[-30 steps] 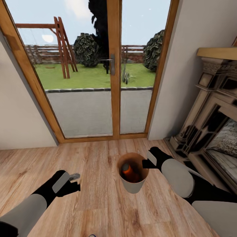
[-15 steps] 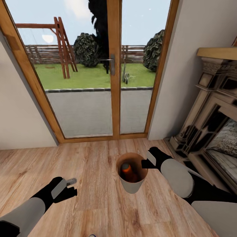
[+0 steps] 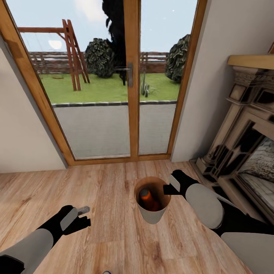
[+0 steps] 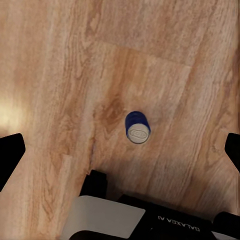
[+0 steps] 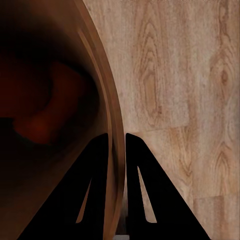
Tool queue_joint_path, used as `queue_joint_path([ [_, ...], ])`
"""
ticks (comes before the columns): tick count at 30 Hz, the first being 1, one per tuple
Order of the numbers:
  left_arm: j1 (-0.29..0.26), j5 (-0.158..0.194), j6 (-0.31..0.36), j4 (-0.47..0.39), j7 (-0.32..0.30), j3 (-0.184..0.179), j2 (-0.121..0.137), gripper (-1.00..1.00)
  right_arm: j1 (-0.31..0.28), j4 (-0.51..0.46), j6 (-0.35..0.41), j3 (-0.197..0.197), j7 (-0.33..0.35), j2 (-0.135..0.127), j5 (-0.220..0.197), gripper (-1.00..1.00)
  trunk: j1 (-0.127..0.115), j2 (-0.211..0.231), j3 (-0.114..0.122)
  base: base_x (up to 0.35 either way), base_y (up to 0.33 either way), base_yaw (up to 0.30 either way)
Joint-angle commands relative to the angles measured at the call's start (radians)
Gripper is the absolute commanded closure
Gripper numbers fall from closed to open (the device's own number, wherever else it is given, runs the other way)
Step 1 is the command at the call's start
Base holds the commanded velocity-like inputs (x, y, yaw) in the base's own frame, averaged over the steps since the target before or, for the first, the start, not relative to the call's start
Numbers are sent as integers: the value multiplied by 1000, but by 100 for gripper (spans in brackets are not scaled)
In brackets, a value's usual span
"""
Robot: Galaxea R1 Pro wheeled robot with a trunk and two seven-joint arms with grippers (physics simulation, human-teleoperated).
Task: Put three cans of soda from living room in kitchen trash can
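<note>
Meanwhile the right gripper (image 5: 116, 145) pinched the trash can's (image 3: 153, 217) rim between its fingers, an orange can (image 3: 146, 198) inside; the left gripper (image 3: 84, 215) hung spread wide above a blue can (image 4: 137, 127) on the floor (image 3: 114, 243).

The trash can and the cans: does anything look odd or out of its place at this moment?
Yes. The trash can stands on the living-room plank floor by the glass doors, not in a kitchen; the right gripper pinches its rim. An orange can lies tilted inside. The blue can stands alone on the floor under the open left gripper.

left pincer (image 3: 84, 215) wide, right pincer (image 5: 116, 150) pinched
</note>
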Motion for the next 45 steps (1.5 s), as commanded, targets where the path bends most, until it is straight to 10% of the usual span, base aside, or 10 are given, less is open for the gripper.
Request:
queue_joint_path([
  [1, 0, 0, 0, 0, -3, 0, 0, -100, 0, 0, -2, -12, 5, 0, -13, 100, 0, 0, 0, 0, 0, 0],
  [23, 2, -3, -27, -1, -12, -46, -23, -100, 0, 1, -2, -11, 10, 0, -13, 100, 0, 0, 0, 0, 0, 0],
  [45, 2, -5, -31, -5, -13, -54, -27, -100, 0, 0, -5, -16, 13, 1, -14, 100, 84, -154, -69, 0, 0, -7],
])
